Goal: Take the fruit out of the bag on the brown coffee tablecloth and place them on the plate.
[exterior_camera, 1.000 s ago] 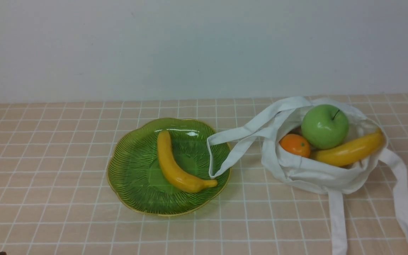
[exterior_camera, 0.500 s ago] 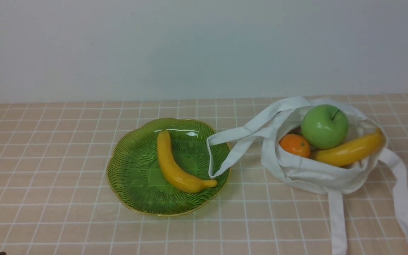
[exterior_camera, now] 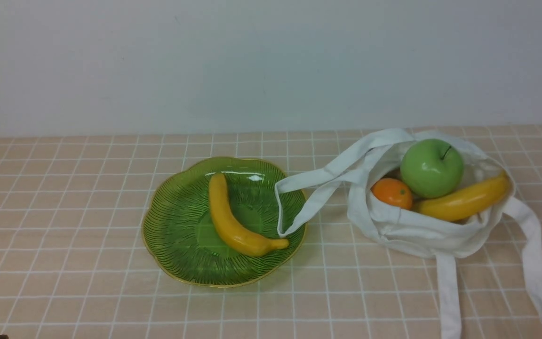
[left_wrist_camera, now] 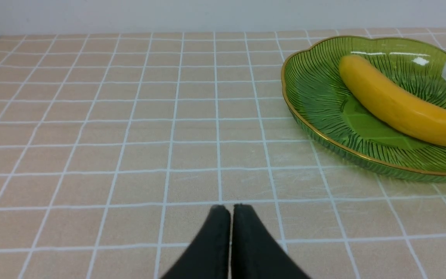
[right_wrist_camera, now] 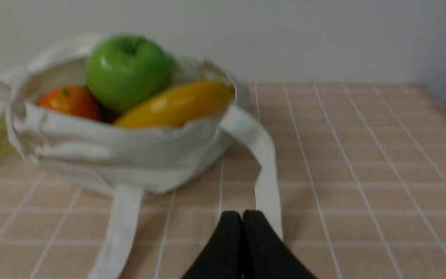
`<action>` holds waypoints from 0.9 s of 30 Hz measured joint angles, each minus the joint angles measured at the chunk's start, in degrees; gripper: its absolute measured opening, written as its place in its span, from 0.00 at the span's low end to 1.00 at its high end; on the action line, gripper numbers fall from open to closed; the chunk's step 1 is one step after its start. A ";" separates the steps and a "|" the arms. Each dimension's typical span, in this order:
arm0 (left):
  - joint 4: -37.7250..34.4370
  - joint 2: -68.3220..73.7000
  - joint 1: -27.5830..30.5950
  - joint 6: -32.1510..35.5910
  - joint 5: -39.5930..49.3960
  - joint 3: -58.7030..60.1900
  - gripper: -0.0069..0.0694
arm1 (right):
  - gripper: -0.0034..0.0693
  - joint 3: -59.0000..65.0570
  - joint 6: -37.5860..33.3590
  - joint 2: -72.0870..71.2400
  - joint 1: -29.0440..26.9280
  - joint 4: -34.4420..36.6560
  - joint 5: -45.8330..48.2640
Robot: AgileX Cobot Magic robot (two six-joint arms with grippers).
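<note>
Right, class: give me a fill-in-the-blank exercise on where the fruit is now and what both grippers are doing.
1. The only fruit on the plate is a ____.
2. The apple, the orange and a banana lie in the ____.
3. The left gripper and right gripper are both ____.

Missing words: banana; bag; shut
</note>
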 joint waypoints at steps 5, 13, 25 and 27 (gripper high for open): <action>0.00 0.00 0.00 0.00 -0.05 0.00 0.08 | 0.03 0.18 0.00 0.06 -0.02 0.00 -1.16; 0.00 0.00 0.00 0.00 -0.05 0.00 0.08 | 0.03 0.18 0.00 0.06 -0.19 0.00 -1.18; 0.00 0.00 0.00 0.00 -0.05 0.00 0.08 | 0.03 0.18 0.00 0.06 -0.19 0.05 -1.18; 0.00 0.00 0.00 0.00 -0.05 0.00 0.08 | 0.03 0.18 0.00 0.06 -0.19 0.05 -1.18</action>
